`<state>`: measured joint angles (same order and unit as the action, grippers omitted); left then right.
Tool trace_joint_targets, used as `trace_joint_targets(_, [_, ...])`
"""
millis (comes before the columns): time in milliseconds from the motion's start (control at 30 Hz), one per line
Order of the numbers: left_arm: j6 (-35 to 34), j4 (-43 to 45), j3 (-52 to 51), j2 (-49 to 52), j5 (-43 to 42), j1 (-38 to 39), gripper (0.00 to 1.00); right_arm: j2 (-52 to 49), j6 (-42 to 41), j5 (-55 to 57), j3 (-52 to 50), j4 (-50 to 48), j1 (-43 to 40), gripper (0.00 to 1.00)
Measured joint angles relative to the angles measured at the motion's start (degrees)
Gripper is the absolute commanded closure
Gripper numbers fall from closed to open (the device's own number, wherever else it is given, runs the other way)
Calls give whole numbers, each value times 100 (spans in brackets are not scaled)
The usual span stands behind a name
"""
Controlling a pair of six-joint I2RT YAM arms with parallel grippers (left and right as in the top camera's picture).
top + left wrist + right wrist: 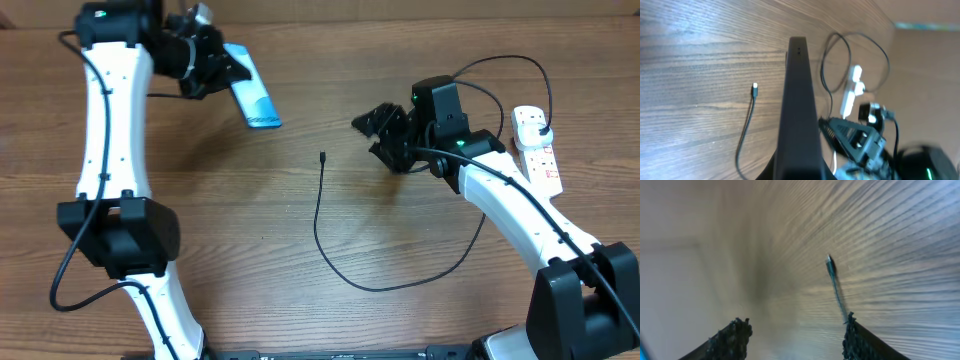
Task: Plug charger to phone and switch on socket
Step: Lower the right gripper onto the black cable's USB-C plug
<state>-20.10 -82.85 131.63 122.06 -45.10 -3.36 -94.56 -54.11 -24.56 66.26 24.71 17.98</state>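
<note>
My left gripper point(222, 68) clamps the phone point(256, 96) near the far-left corner. My right gripper point(376, 126) hangs spread and empty mid-table, near the loose end of the charger point(317, 215). Next, I judge, I must pinch that tip squarely.

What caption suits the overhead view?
Left claw holds the phone; open right claw hovers beside the cable tip; power strip sits far right.
</note>
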Motion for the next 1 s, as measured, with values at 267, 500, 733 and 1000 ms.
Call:
trace_joint_targets(267, [1416,-844,0,0,-855,-350,96,0,1840,-31,22,1180,59,41])
trace_joint_targets(500, [1700,-817,0,0,-1119,-291,96,-22,2404,702,857,2146,315,41])
trace_joint_targets(733, [1574,254,-420,0,-1742,-109,96,-533,2616,1021,1602,1998,546,41])
trace_joint_targets(1000, [931,1248,-1674,2,-2382,-125,96,-1414,2669,1134,1600,1390,850,46])
